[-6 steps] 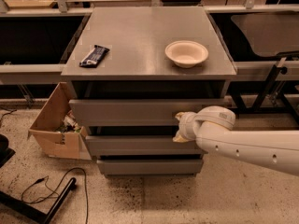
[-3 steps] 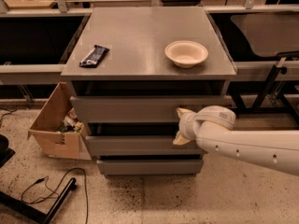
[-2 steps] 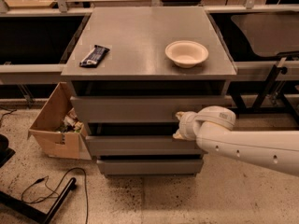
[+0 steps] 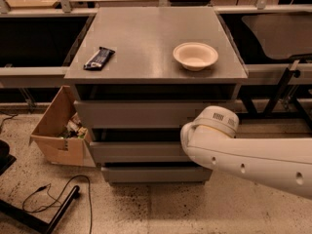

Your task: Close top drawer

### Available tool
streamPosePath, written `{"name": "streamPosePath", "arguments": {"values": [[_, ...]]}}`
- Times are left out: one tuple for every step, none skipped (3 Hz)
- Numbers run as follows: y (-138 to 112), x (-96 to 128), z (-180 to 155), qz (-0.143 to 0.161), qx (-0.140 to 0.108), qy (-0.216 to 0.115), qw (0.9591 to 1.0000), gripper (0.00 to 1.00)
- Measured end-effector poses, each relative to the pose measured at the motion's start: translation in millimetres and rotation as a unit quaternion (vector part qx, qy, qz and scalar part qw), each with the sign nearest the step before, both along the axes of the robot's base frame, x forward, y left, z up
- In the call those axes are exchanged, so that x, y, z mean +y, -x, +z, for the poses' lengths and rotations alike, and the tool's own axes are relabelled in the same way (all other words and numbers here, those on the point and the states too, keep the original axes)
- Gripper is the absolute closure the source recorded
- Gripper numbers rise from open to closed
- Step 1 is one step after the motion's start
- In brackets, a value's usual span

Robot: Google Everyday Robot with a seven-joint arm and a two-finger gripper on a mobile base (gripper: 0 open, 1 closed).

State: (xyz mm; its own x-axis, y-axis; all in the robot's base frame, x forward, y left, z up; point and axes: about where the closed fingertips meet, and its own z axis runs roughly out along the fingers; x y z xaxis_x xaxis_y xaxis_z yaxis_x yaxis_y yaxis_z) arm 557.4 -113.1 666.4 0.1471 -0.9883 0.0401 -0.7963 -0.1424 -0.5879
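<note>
The grey cabinet's top drawer [image 4: 136,114] shows its plain flat front just under the tabletop [image 4: 146,38], with a dark gap above it. My white arm [image 4: 253,162] comes in from the right. Its wrist [image 4: 210,128] sits against the right part of the top drawer's front, level with the gap above the middle drawer [image 4: 139,151]. My gripper is hidden behind the wrist, at the drawer front.
A white bowl [image 4: 195,55] and a dark snack bar [image 4: 99,58] lie on the tabletop. The lowest drawer [image 4: 156,174] is below. An open cardboard box [image 4: 61,128] stands on the floor at the left, with a black cable [image 4: 53,199] beside it. Metal frames flank the cabinet.
My wrist has turned and shifted slightly towards the drawer front. The fingertips that showed at its left end are now hidden. The drawer front looks about where it was.
</note>
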Motion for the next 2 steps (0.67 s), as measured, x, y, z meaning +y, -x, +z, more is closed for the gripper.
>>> {"name": "streamPosePath", "arguments": {"values": [[22.7,-21.7,95.0,-0.025,-0.024,0.038,0.9987,1.0],[78.1,-108.1,193.5,-0.171,-0.018,0.007,0.985,1.0]]}}
